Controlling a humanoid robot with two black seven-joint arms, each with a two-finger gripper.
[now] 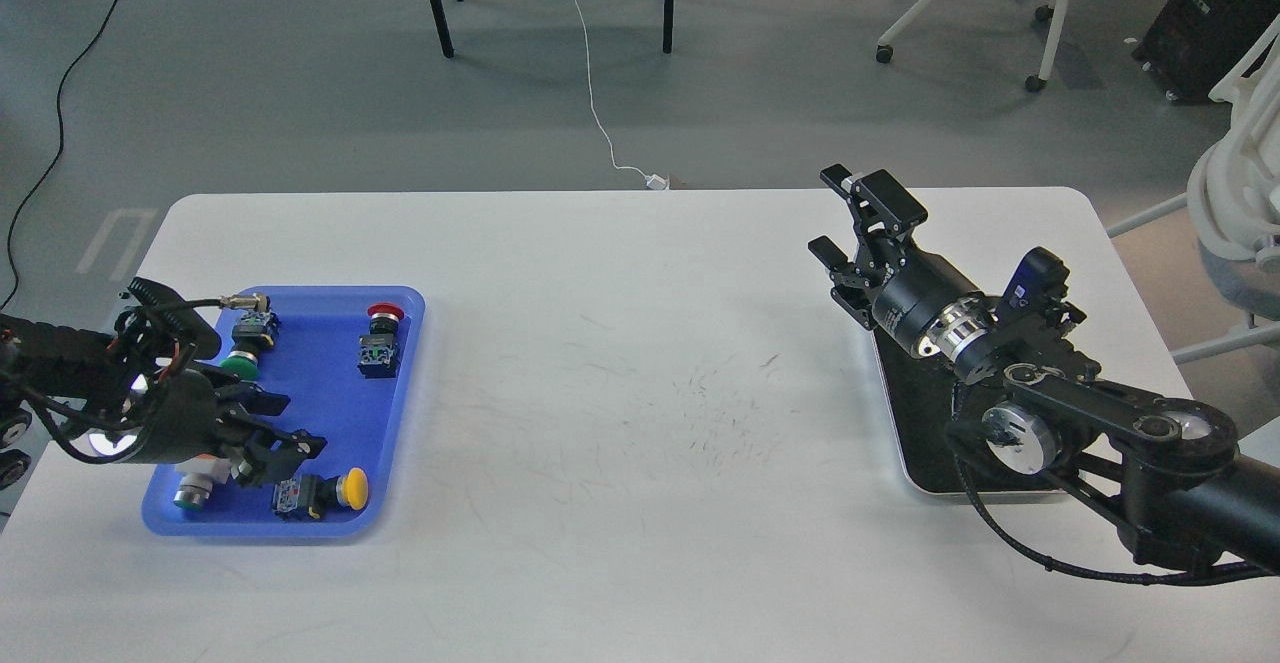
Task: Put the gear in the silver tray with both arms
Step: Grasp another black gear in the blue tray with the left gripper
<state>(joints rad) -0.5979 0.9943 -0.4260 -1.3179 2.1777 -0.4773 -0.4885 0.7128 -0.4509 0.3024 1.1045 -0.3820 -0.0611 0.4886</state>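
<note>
The silver tray (912, 423) lies at the right of the table, mostly covered by my right arm; only its left part and front rim show. My right gripper (852, 225) is open and empty, raised past the tray's far left corner. My left gripper (287, 428) is low over the blue tray (402, 393), its two fingers apart. It covers the spot where a small black gear lay, so the gear is hidden and I cannot tell if the fingers touch it.
The blue tray holds a red push button (383, 316), a green one (238, 364), a yellow one (340, 489) and an orange-and-white switch (193, 491). Chairs and cables are on the floor behind the table.
</note>
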